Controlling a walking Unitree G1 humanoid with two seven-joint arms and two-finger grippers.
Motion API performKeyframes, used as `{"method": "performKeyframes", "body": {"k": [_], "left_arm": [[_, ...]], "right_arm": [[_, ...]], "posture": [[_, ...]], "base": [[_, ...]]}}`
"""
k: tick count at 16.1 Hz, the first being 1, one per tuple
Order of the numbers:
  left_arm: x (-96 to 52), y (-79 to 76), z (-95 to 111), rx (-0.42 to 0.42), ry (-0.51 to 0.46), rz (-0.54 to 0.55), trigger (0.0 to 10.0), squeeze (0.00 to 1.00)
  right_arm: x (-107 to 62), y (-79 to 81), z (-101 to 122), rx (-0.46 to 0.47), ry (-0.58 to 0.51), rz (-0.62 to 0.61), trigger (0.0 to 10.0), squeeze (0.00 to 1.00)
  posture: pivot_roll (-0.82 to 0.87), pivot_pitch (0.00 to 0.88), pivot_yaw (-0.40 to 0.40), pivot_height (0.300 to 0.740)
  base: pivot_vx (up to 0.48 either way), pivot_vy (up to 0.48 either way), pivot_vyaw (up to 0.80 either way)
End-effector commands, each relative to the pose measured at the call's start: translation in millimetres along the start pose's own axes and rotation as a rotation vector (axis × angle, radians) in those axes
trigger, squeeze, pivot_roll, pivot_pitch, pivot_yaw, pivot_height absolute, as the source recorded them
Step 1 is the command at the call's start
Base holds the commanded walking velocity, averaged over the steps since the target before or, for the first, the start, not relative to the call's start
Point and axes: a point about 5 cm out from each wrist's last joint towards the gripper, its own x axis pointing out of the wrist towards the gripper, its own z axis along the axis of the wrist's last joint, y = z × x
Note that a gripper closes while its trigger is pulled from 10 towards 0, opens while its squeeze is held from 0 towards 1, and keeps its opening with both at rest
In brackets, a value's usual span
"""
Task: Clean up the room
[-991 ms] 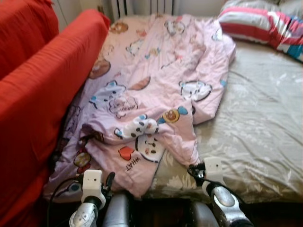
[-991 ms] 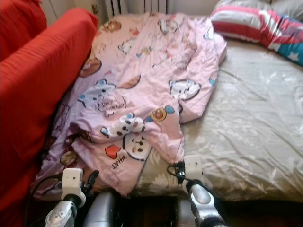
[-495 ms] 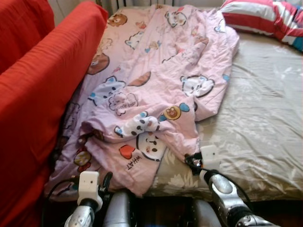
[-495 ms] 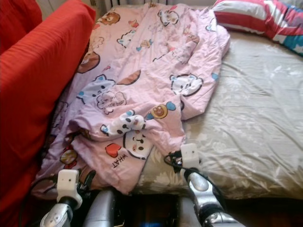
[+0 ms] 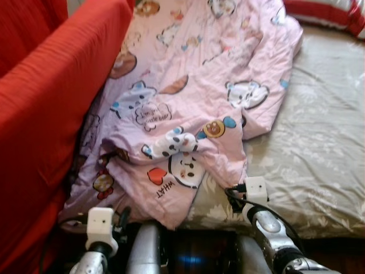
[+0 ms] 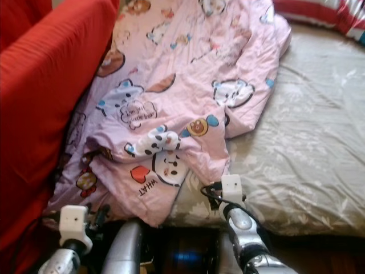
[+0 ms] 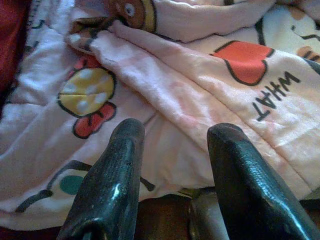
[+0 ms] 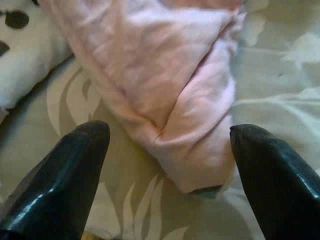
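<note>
A crumpled pink quilt (image 5: 194, 85) with cartoon prints lies along the left side of the bed, its near edge hanging over the bed's front. My left gripper (image 7: 175, 132) is open, low at that hanging edge, with its fingertips just short of the fabric. My right gripper (image 8: 167, 135) is open wide over the quilt's folded corner (image 8: 190, 125) where it rests on the grey floral sheet (image 5: 308, 142). Nothing is held between either pair of fingers.
A tall red-covered sofa (image 5: 51, 103) presses against the bed's left side. A striped pillow (image 5: 336, 10) lies at the far right of the bed. Dark floor (image 5: 194, 260) shows under the bed's front edge between my arms.
The camera has dipped and moved closer, so the bed fills more of the view. Both arms keep about the same place at the quilt's near edge.
</note>
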Motion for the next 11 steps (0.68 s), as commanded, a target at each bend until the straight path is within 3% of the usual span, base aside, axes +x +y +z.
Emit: {"method": "performKeyframes", "body": {"k": [1, 4, 7, 11], "left_arm": [[-9.4, 7.1, -8.0, -0.001, 0.052, 0.016, 10.0, 0.00], [-12.4, 10.3, -3.0, 0.014, 0.050, 0.011, 10.0, 0.00], [-14.5, 20.1, 4.0, 0.027, 0.050, 0.034, 10.0, 0.00], [-19.9, 16.3, 6.1, 0.023, 0.057, 0.033, 10.0, 0.00]], "right_arm": [[-2.8, -0.8, -10.6, 0.040, 0.044, -0.017, 10.0, 0.00], [-3.6, -9.3, -11.7, 0.073, 0.055, -0.065, 10.0, 0.00], [-2.9, -7.7, -10.4, 0.084, 0.053, -0.071, 10.0, 0.00], [-1.5, -5.4, -8.0, 0.079, 0.051, -0.066, 10.0, 0.00]], "posture": [[0.24, 0.347, 0.050, 0.633], [0.25, 0.378, 0.066, 0.633], [0.26, 0.397, 0.065, 0.633], [0.27, 0.412, 0.063, 0.633]], "base": [[0.000, 0.000, 0.00], [0.000, 0.000, 0.00], [0.000, 0.000, 0.00], [0.000, 0.000, 0.00]]}}
